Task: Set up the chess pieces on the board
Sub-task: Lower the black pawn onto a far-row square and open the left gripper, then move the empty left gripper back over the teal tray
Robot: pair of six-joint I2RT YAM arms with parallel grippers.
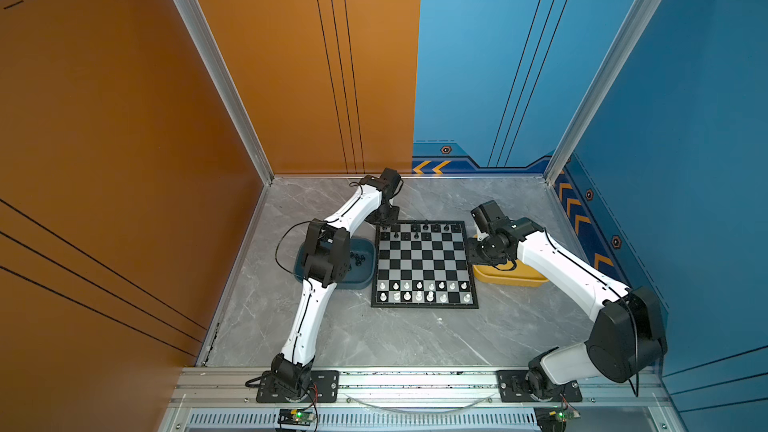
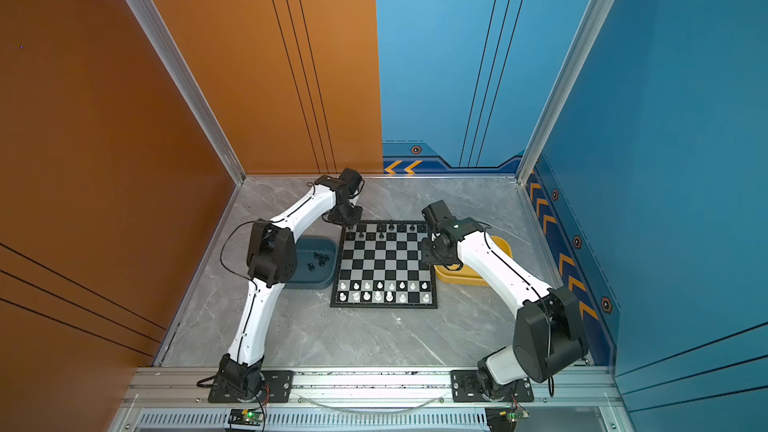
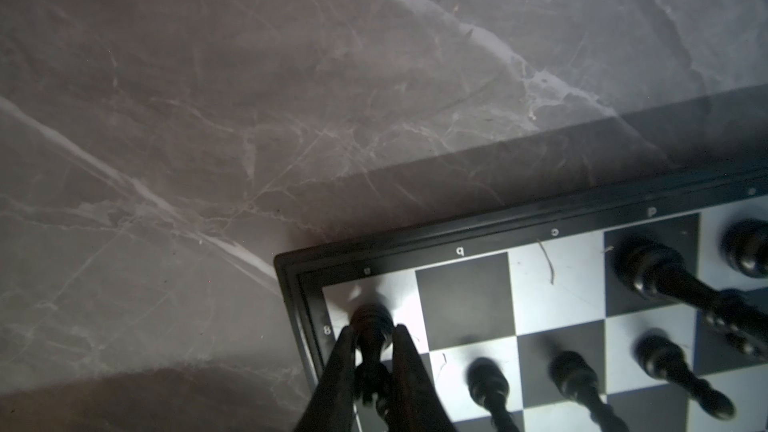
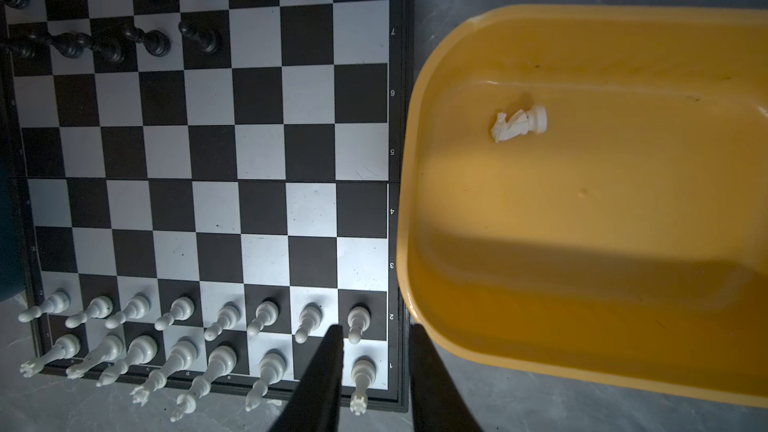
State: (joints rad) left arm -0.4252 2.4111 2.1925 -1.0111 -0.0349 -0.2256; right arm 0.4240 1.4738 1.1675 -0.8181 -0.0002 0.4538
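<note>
The left gripper [image 3: 373,328] is poised over a corner of the chessboard [image 3: 465,301]. Its two dark fingers [image 3: 338,367] closely flank a black chess piece [image 3: 371,320] standing on the light corner square beside the frame's "8". Whether the fingers press on the piece or stand just clear of it cannot be told, and its kind is too blurred to name. Three squares further along the edge row stands a tall black piece [image 3: 648,263], with another [image 3: 746,247] at the picture's edge. Five smaller black pieces [image 3: 575,376] stand in the next row. Grey veined marble tabletop [image 3: 208,118] surrounds the board.
</note>
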